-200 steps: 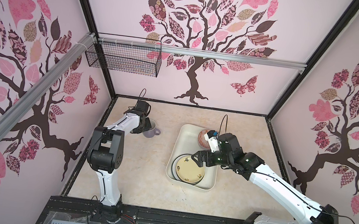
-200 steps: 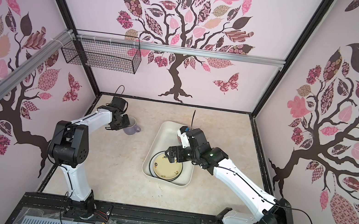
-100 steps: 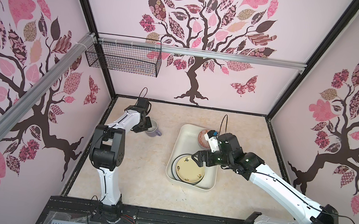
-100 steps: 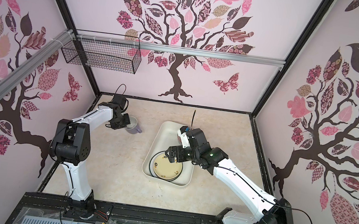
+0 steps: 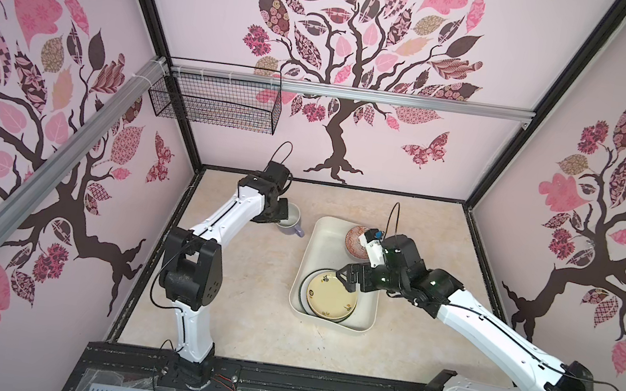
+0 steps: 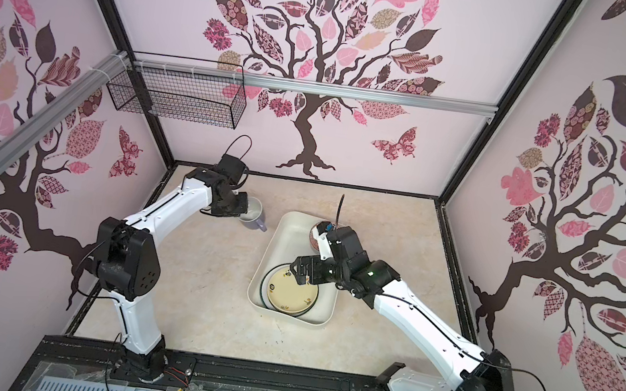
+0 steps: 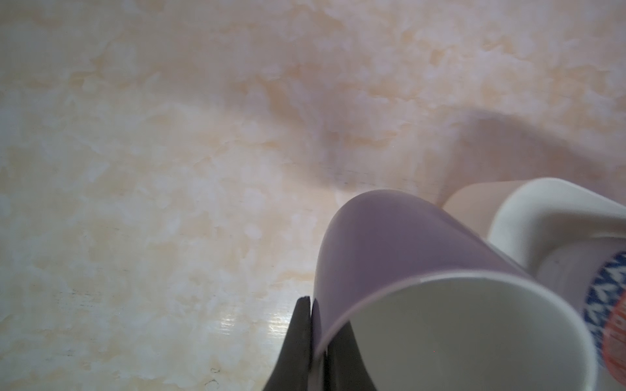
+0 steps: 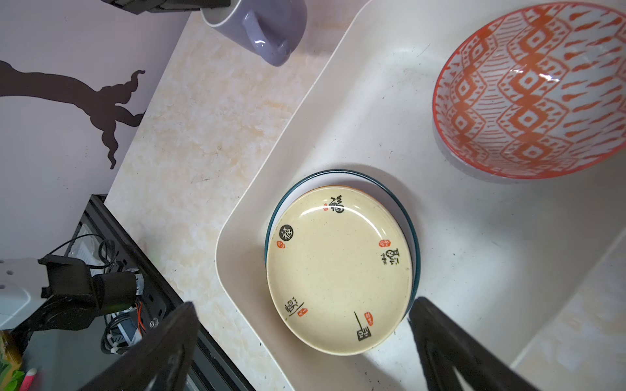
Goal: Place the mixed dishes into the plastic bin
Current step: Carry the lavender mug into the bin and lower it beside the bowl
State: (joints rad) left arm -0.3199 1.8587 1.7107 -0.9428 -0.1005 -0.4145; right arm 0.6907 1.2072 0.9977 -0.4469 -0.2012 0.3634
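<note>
The lavender mug (image 5: 292, 221), pinched at its rim by the clenched left gripper (image 7: 318, 333), is pictured outside the plastic bin (image 5: 327, 245) at its ten o'clock, while the right gripper (image 8: 303, 304) is spread above the cream plate (image 8: 338, 267) inside.

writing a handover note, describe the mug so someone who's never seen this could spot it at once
Start at the cream-white plastic bin on the marbled tabletop. Just outside its far left corner, the left gripper pinches the rim of the lavender mug. It is the only purple, handled piece, and the only dish seen outside the bin.
</note>
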